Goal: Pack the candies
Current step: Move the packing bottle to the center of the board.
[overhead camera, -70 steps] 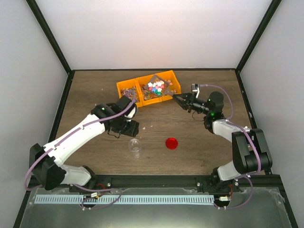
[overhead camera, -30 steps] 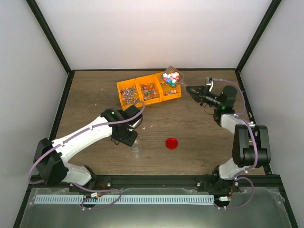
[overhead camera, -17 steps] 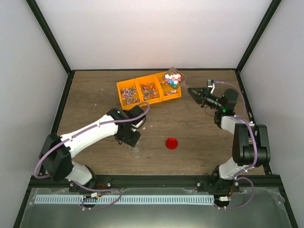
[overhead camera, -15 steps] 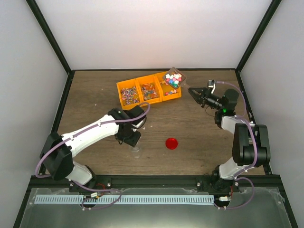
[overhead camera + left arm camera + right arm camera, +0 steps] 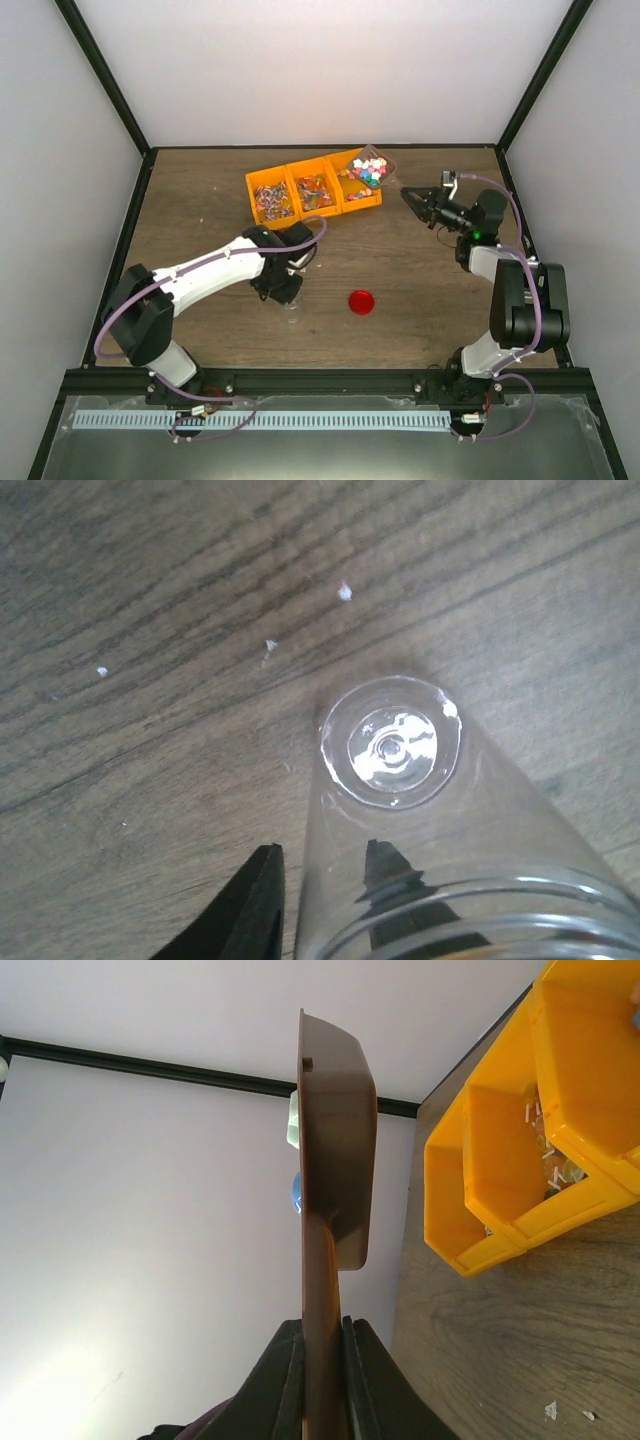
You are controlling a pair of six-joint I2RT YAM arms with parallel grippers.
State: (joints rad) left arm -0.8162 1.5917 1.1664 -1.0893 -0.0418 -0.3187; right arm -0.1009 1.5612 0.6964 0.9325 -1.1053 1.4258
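Top view: brown wood-grain table [image 5: 200, 200], boxed in by plain white walls [image 5: 320, 70] with black frame posts [image 5: 105, 78] at the corners. Yellow three-compartment bin [image 5: 262, 180] sits near the back edge, mixed candies [image 5: 368, 170] in each compartment. More candies are heaped in a brown scoop [image 5: 386, 163] held in the air at the bin's right end. Right gripper [image 5: 408, 194] holds the scoop by its handle. Red lid [image 5: 361, 301] lies flat mid-table, well apart from the bin. Left gripper [image 5: 285, 290] is down on the small clear jar [image 5: 292, 308], just left of the lid.

Left wrist: looking down the upright jar [image 5: 392, 745], nothing in it. Left gripper [image 5: 320, 855] has one black finger outside the jar's left wall and the other seen through the glass. Can't tell if it's clamped or just straddling the wall. A few white specks [image 5: 344, 592] on the wood beside the jar.

Right wrist: right gripper [image 5: 322, 1325] is pinched tight on the thin scoop [image 5: 335, 1140] handle, scoop edge-on to the camera. A green and a blue piece peek out behind its left edge. Bin [image 5: 500, 1210] to the right on the table [image 5: 480, 1340], white wall behind.
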